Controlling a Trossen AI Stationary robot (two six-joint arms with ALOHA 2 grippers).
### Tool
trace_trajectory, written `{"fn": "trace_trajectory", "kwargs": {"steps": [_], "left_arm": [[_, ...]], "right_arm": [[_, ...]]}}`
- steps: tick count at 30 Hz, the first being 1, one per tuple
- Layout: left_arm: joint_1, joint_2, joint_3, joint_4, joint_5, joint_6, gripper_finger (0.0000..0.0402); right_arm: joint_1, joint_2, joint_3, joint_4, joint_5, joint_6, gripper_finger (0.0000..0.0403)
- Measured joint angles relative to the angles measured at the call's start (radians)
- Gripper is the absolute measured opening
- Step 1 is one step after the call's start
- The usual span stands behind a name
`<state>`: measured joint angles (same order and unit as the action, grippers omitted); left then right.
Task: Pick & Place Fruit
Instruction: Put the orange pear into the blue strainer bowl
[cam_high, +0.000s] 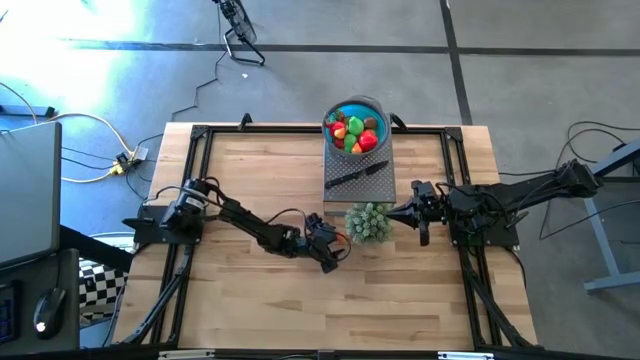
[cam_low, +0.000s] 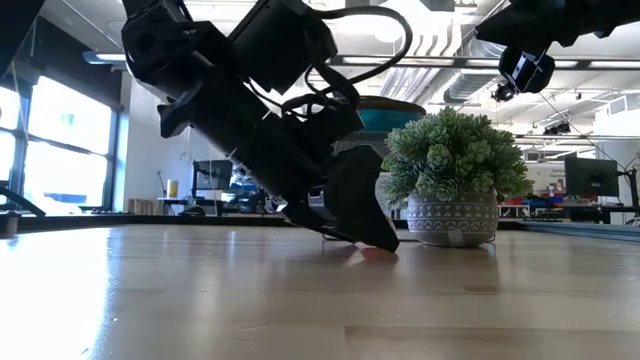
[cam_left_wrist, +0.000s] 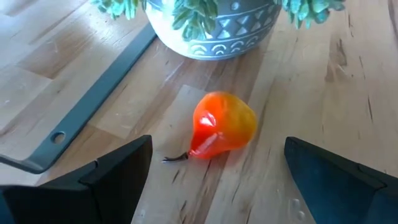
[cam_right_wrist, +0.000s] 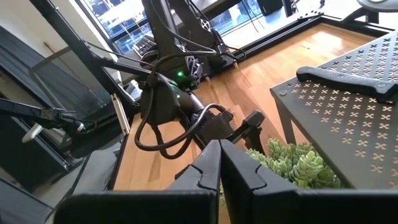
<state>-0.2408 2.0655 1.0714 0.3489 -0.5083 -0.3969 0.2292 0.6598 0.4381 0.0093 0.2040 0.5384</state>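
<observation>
Glossy, seemingly plastic fruit (cam_left_wrist: 222, 126) on smooth, matt wooden table (cam_left_wrist: 348, 93)

My left gripper (cam_left_wrist: 214, 177) has dark, near-black fingers, and between them on the pale honey-coloured wooden table (cam_left_wrist: 348, 93) lies a fruit (cam_left_wrist: 222, 126) that runs from glossy red to orange-yellow, with a thin dark stem. The plant pot (cam_left_wrist: 214, 28) is grey-white with a pattern of pale triangles and arcs — its leaves are a soft blue-green. The bowl (cam_high: 372, 106) is bright blue, filled with red, yellow and green pieces, and the stand (cam_right_wrist: 348, 106) is dark grey metal pierced with small crosses.
</observation>
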Motion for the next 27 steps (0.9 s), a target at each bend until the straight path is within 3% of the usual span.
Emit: {"fn": "trace_trajectory", "kwargs": {"steps": [27], "left_arm": [[0.051, -0.001, -0.001, 0.015, 0.066, -0.056, 0.0358]], "right_arm": [[0.000, 0.000, 0.000, 0.000, 0.003, 0.000, 0.0002]]}}
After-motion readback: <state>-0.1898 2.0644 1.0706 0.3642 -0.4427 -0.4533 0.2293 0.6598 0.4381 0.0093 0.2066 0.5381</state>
